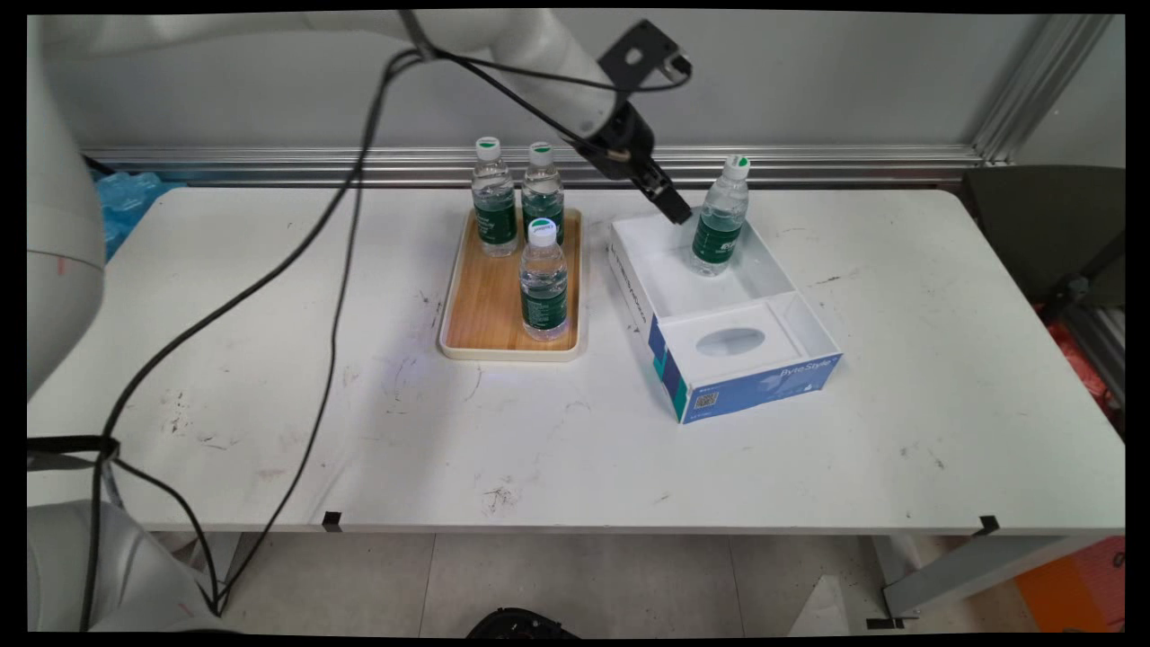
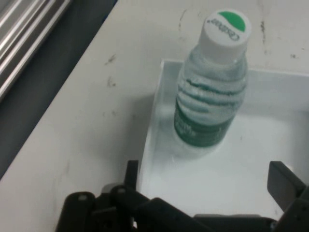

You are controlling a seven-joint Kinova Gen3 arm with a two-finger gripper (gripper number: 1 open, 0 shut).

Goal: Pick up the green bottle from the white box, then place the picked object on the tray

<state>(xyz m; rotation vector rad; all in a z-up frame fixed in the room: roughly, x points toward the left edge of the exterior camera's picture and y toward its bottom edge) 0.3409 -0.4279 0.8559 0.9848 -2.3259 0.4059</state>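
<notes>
The gripper point(image 1: 676, 212) sits upper middle of the main frame, over the far left corner of the white and blue box point(image 1: 719, 359), just left of the water bottle point(image 1: 720, 218) standing upright in the box's far compartment. It isn't touching the bottle. In the hand view the two fingers point(image 2: 285, 186) are spread wide with nothing between them, and the bottle point(image 2: 212, 87) stands above them by the box wall. Left of the box, a wooden tray point(image 1: 481, 314) holds three more upright bottles: two at the back point(image 1: 494, 198) point(image 1: 542, 190) and one nearer the front point(image 1: 544, 280). All of it is on the white table point(image 1: 269, 404).
</notes>
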